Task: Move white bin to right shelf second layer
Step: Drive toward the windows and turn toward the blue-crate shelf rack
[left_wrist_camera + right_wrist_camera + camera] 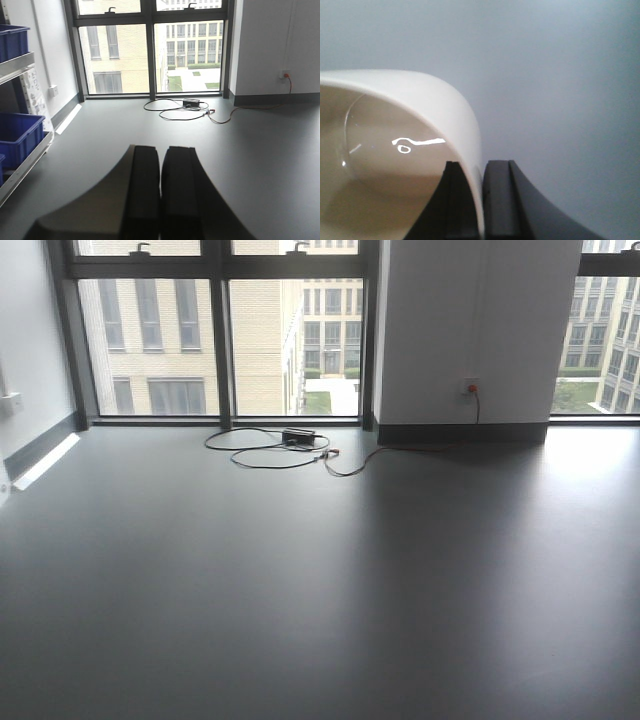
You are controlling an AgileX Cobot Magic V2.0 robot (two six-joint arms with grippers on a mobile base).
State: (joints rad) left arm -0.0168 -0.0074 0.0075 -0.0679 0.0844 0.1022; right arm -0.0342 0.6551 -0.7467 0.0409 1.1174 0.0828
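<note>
I see a glossy cream-white rounded plastic bin low on the left of my right wrist view; my right pincer pinches its wall, one finger inside, one outside; my left pincer is pressed together, empty.

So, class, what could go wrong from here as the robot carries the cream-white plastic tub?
1. The right gripper pinches only one thin wall of the glossy cream-white plastic tub, so the tub may slip or tilt.
2. The black power brick with loose cables lies on the grey floor ahead; driving there could snag them.
</note>
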